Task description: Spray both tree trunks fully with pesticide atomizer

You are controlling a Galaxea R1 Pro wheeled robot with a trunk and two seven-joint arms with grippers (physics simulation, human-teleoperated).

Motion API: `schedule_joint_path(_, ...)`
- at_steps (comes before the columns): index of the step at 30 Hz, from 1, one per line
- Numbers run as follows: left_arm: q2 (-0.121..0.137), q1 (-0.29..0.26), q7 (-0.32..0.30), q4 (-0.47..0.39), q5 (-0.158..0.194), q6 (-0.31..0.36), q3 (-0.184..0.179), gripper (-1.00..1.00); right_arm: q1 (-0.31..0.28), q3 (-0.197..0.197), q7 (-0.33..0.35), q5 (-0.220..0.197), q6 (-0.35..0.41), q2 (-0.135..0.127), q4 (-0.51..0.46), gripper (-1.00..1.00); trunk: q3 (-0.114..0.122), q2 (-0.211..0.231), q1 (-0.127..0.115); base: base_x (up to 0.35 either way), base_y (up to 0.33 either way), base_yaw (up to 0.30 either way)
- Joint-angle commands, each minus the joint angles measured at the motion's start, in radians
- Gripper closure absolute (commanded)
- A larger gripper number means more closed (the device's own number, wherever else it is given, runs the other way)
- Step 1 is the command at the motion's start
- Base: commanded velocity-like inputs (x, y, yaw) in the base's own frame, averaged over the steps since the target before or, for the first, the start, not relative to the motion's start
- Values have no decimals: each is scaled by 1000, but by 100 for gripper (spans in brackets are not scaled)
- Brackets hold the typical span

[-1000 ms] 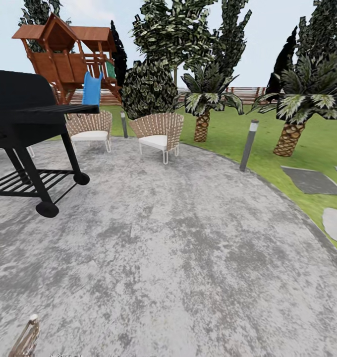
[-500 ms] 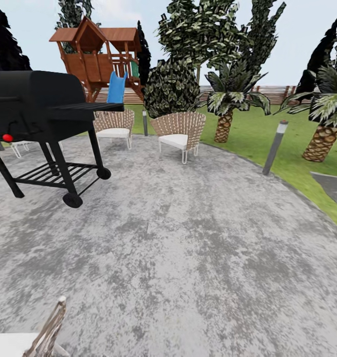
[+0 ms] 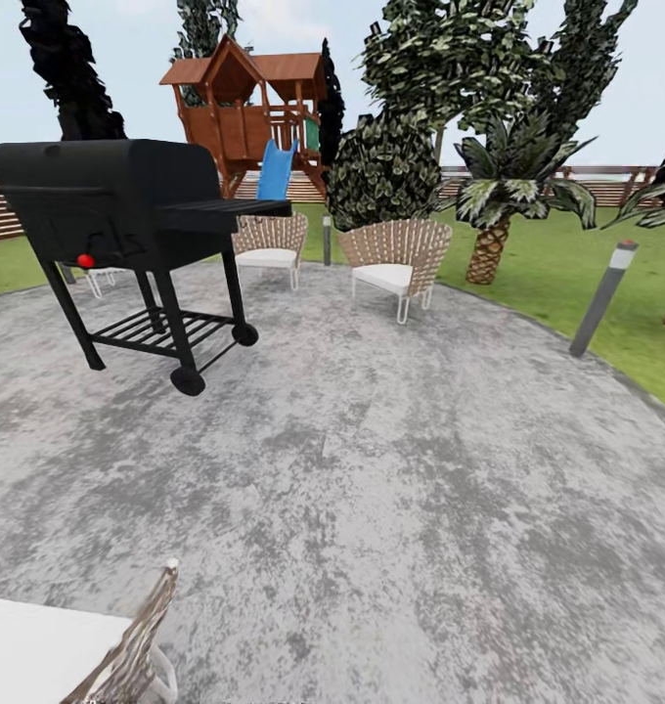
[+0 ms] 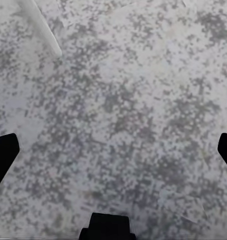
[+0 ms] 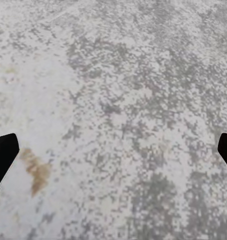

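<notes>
Your sprayer isn't somewhere I can place; the head view gives you a round grey mottled patio (image 3: 372, 508) with lawn (image 3: 557, 259) beyond it. A tall leafy tree (image 3: 450, 68) stands past the patio edge behind a rounded bush (image 3: 383, 171); its trunk is a thin sliver at the bush's right, too small to judge. A short palm (image 3: 504, 210) with scaly brown trunk is just right of that. Slat fence (image 3: 557, 181) runs along the far lawn edge.

Nearer you: black barbecue grill (image 3: 127, 210) on wheels at left, two wicker chairs (image 3: 399, 259) with white cushions behind it, wooden play tower (image 3: 249, 112) with blue slide farther back. Grey lamp post (image 3: 601, 298) at patio's right rim. Another wicker chair's edge (image 3: 127, 650) at the lower left corner.

Left claw (image 4: 113, 150): dark fingertips (image 4: 3, 155) spread wide over bare paving, released, grasping nothing. Right claw (image 5: 113, 150): same, fingertips (image 5: 3, 155) wide apart over paving with a brown stain (image 5: 36, 170).
</notes>
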Motion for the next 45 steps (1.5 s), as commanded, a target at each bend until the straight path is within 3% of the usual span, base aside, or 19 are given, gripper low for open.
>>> schedule_joint_path(1, 0, -1, 0, 1, 7, -3, -2, -100, 0, 1, -6, 6, -2, 0, 0, -100, -1, 0, 0, 0, 0, 267)
schedule_joint_path(36, 0, 0, 0, 1, 6, -3, -2, -100, 0, -3, -9, 4, -2, 0, -6, -100, -9, 0, 0, 3, 0, 274)
schedule_joint_path(45, 0, 0, 0, 1, 5, -3, -2, -100, 0, -3, -8, 4, 0, 0, 0, -100, -9, 0, 0, 166, -203, 32)
